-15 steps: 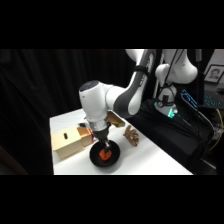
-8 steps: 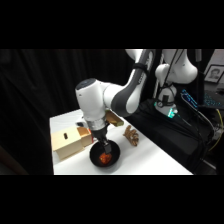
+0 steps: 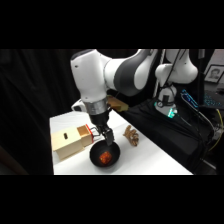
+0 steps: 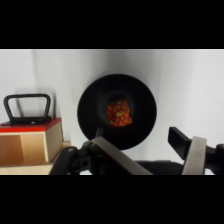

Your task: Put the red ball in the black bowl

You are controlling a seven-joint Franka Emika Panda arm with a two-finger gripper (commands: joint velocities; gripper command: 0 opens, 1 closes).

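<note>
red ball [image 4: 119,112] in black bowl [image 4: 90,107] | gripper [image 4: 150,150] jaws apart, empty | fingertips in view near frame btm

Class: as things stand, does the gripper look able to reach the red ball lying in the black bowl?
Probably yes. The gripper hangs open just above the black bowl, and nothing covers the red ball in its hollow; a straight descent looks free.

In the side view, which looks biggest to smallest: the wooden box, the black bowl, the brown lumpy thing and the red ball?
1. wooden box
2. black bowl
3. brown lumpy object
4. red ball
</note>
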